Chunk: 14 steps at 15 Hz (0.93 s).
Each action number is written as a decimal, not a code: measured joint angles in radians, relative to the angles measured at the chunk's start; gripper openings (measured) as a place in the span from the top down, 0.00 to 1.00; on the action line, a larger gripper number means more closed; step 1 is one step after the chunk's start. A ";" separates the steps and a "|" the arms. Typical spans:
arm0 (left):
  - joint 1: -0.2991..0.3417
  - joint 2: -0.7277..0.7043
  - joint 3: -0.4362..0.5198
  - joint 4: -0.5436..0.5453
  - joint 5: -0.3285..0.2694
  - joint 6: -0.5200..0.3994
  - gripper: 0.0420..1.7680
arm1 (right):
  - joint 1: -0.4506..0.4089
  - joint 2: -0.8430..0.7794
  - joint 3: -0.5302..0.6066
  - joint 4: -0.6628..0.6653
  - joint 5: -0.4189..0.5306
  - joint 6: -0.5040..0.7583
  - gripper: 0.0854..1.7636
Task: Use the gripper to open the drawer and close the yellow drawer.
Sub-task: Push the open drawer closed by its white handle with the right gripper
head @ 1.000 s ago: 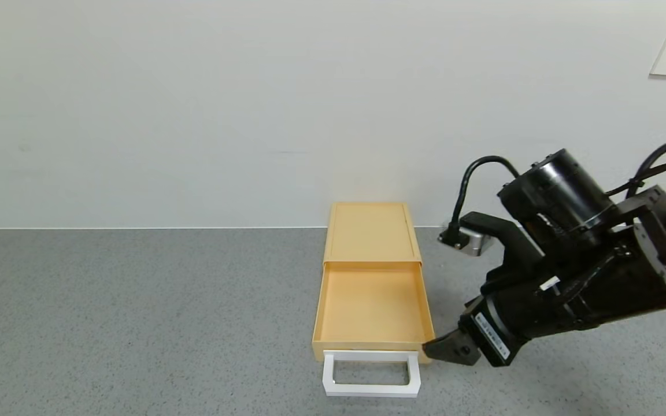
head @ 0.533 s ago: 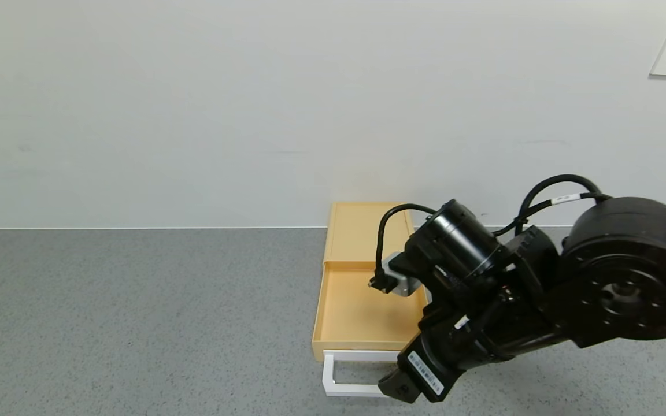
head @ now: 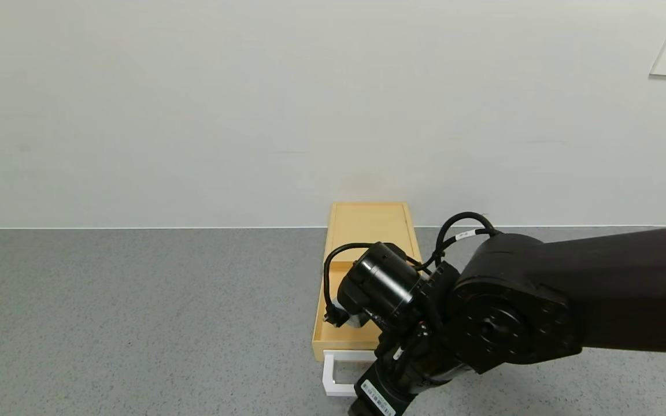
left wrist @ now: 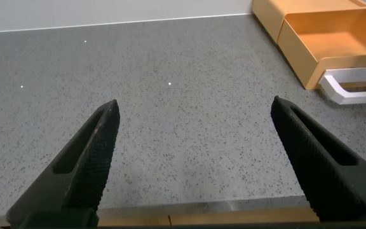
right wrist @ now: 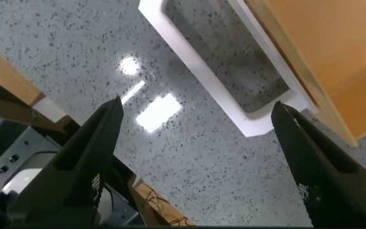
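Yellow drawer stands open; right gripper, fingers spread and empty, hovers above white handle. Closing step: push handle inward next.

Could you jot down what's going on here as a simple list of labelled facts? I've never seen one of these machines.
drawer: pulled out of its yellow casing, inside looks bare
handle: white loop on the drawer front, nothing gripping it
right gripper: open, hovering above the table just in front of the handle
left gripper: open, off to the side over the grey table, away from the drawer
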 joint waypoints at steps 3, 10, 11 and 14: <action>0.000 0.000 0.000 0.000 0.000 0.000 0.03 | 0.012 0.046 -0.041 0.041 -0.003 0.024 0.03; 0.000 0.000 0.000 0.000 0.000 0.000 0.03 | 0.019 0.105 -0.094 0.083 -0.009 0.075 0.03; 0.000 0.000 0.000 0.000 0.000 0.000 0.03 | 0.019 0.109 -0.096 0.084 -0.014 0.075 0.03; 0.000 0.000 0.000 0.000 0.000 0.000 0.03 | 0.019 0.126 -0.103 0.078 -0.063 0.104 0.03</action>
